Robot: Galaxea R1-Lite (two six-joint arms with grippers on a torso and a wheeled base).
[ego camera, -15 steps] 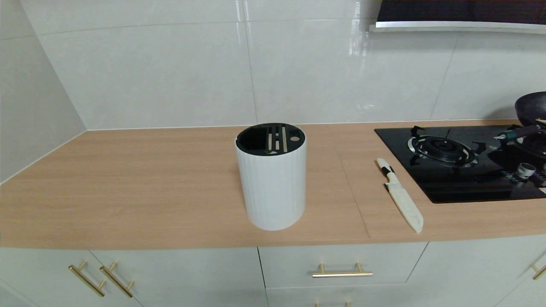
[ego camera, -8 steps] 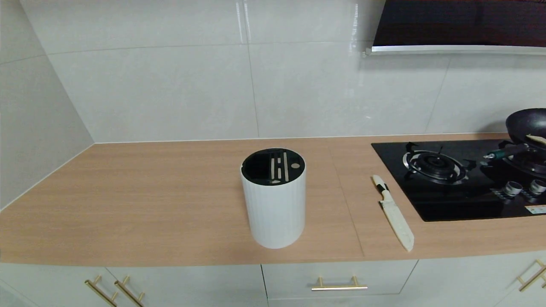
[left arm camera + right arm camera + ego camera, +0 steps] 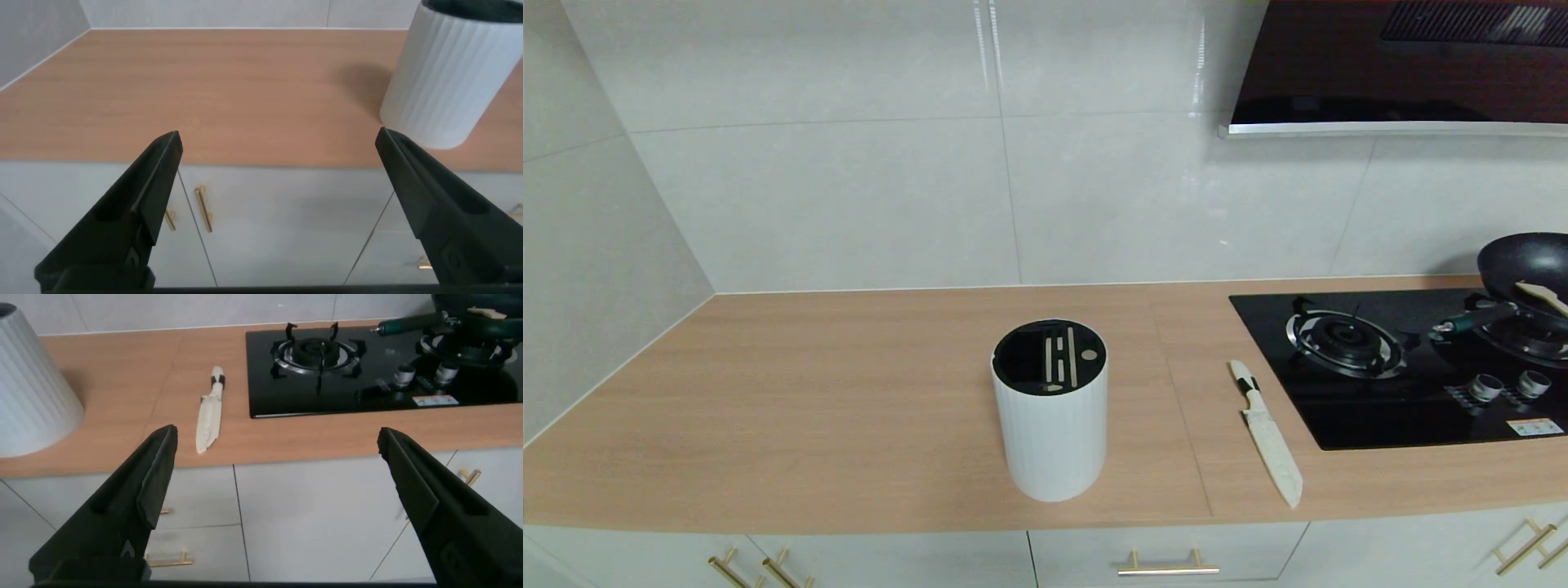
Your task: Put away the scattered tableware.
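A cream-bladed knife (image 3: 1264,431) with a black band on its handle lies flat on the wooden counter (image 3: 809,408), beside the hob; the right wrist view has the knife (image 3: 211,412) too. A white ribbed holder (image 3: 1052,408) with a black slotted top stands upright mid-counter, also seen as the holder (image 3: 445,69) and the holder (image 3: 29,384). My left gripper (image 3: 278,204) hangs open in front of the counter edge, short of the holder. My right gripper (image 3: 274,502) is open too, held off the counter edge, in front of the knife and hob.
A black gas hob (image 3: 1388,376) fills the counter's right end, with a dark wok (image 3: 1523,265) on its far burner and knobs (image 3: 1486,385) at the front. Cabinet fronts with brass handles (image 3: 1168,566) run below. A range hood (image 3: 1405,65) hangs above.
The head camera has risen or tilted up, so the whole scene sits lower in the picture and more of the hood shows. Knife and holder keep their places on the counter.
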